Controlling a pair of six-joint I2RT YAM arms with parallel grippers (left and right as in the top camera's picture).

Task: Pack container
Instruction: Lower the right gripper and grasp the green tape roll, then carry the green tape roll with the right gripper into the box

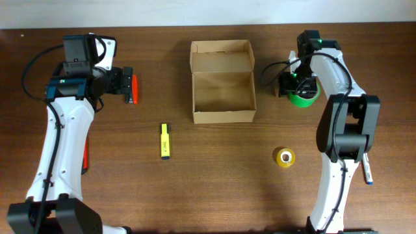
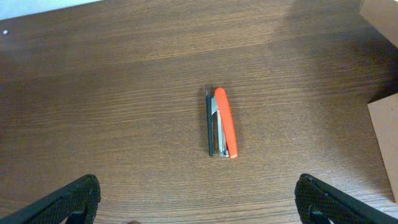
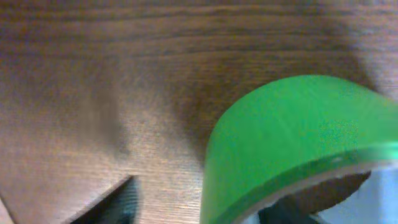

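Observation:
The container [image 1: 222, 116], a tan cardboard box, stands open at mid-table with its flap lid folded back; it looks empty. My right gripper [image 1: 296, 84] is down at a green tape roll [image 1: 302, 97] to the right of the box. In the right wrist view the gripper [image 3: 199, 211] is open and straddles the wall of the green roll [image 3: 292, 137]. One finger is inside the hole and the other stands a gap away outside. My left gripper [image 2: 202, 208] hangs wide open above a red stapler [image 2: 222, 121] lying left of the box [image 2: 385, 143].
A yellow highlighter [image 1: 165, 141] lies in front of the box's left corner. A small yellow tape roll [image 1: 285, 156] sits at the front right, and a pen [image 1: 368, 171] lies to the right of it. A red object [image 1: 86, 153] shows beside the left arm.

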